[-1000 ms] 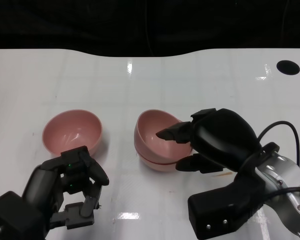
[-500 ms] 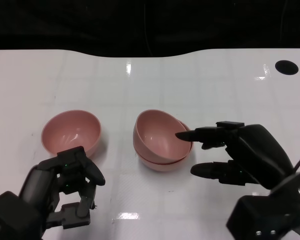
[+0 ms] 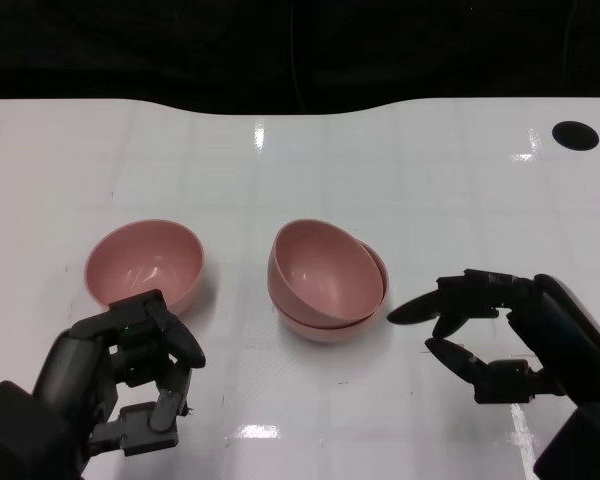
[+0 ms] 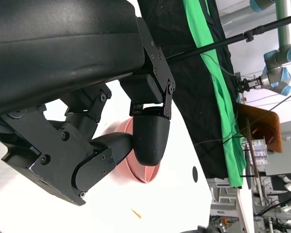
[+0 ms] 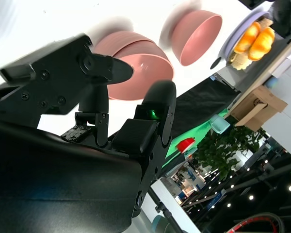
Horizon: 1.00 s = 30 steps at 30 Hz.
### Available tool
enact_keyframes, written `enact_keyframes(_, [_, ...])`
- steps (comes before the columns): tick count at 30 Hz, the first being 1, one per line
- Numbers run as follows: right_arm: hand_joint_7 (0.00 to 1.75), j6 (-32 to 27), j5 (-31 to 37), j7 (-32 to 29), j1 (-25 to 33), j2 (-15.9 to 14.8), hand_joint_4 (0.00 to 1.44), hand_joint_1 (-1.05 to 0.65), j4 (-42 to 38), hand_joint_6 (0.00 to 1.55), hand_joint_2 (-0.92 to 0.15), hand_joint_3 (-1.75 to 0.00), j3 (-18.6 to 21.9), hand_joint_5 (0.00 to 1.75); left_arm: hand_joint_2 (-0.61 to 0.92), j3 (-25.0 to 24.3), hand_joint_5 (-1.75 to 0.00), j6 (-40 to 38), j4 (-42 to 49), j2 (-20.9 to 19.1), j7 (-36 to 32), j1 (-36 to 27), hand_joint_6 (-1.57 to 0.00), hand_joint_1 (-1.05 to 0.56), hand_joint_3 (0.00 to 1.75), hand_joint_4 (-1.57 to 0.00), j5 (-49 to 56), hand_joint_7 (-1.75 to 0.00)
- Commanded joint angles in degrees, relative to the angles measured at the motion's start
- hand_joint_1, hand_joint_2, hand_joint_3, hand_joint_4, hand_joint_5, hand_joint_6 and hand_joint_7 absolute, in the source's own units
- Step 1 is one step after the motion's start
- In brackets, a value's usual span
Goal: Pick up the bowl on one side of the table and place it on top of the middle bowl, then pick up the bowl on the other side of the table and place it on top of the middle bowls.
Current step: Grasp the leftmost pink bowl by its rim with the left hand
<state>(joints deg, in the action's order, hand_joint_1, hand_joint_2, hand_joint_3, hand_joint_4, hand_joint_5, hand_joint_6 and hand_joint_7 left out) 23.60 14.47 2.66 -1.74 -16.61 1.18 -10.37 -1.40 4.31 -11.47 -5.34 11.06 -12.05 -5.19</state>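
Note:
Two pink bowls are stacked in the middle of the table. The top bowl (image 3: 320, 265) leans tilted toward the right inside the lower bowl (image 3: 330, 325), and the stack (image 5: 136, 53) also shows in the right wrist view. My right hand (image 3: 500, 335) is off to the stack's right, clear of it, with its fingers apart and nothing in them. A single pink bowl (image 3: 143, 265) (image 5: 196, 36) stands upright at the left. My left hand (image 3: 130, 385) is just in front of that bowl and holds nothing. Its fingers (image 4: 148, 138) are loosely curled, with the thumb against them.
The white table (image 3: 300, 170) has a round black hole (image 3: 576, 134) at the far right and another at the far left edge. Its far side ends at a black backdrop. A dish of orange items (image 5: 252, 36) shows beyond the left bowl in the right wrist view.
My right hand has let go of the top bowl and drawn back to the right and toward me. The bowl stays tilted in the middle bowl. My left hand has barely moved.

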Motion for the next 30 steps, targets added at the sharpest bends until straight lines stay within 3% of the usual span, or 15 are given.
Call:
enact_keyframes(1, [0.73,0.5,-1.8,0.5,1.8,0.2,0.84,0.06,1.6,1.03,-0.30,-1.43,1.8,1.25,0.45,-0.4,-1.75,-1.6,-0.7,-0.5,0.4,0.1,-0.85,-0.15,1.24,-0.85,-1.1,-1.45])
enact_keyframes(2, [0.81,0.2,-2.0,0.7,2.2,0.3,0.84,0.06,2.0,1.03,-0.30,-1.49,2.1,1.43,0.45,-0.5,-1.75,-1.7,-0.7,-0.6,0.4,0.1,-0.84,-0.15,1.24,-0.85,-1.2,-1.45])
enact_keyframes(5, [0.97,-1.8,-3.7,1.9,4.3,0.6,0.86,0.05,4.4,1.00,-0.30,-1.53,3.0,1.69,0.46,-0.6,-1.75,-0.8,-0.1,-0.8,0.3,0.3,-0.84,-0.13,1.23,-0.85,-1.0,-1.46])
enact_keyframes(12, [1.43,-3.8,-6.9,4.1,8.0,1.3,0.92,0.04,8.0,0.90,-0.22,-1.63,4.4,1.75,0.46,-0.6,-1.74,0.6,0.9,-1.0,0.3,0.8,-0.85,-0.12,1.24,-0.84,-0.5,-1.42])
enact_keyframes(17, [1.52,-5.7,-7.8,4.9,10.5,1.6,0.95,0.03,10.5,0.86,-0.20,-1.65,4.9,1.75,0.44,-0.6,-1.74,0.3,0.6,-1.1,0.6,0.9,-0.85,-0.14,1.26,-0.84,-1.0,-1.42])
enact_keyframes(30, [1.52,-8.5,-8.6,4.4,13.8,5.0,0.91,0.06,12.1,0.83,-0.21,-1.69,6.1,1.75,0.41,-1.8,-1.64,2.1,0.5,-1.0,-0.5,0.7,-0.85,-0.17,1.30,-0.89,1.1,-1.42])
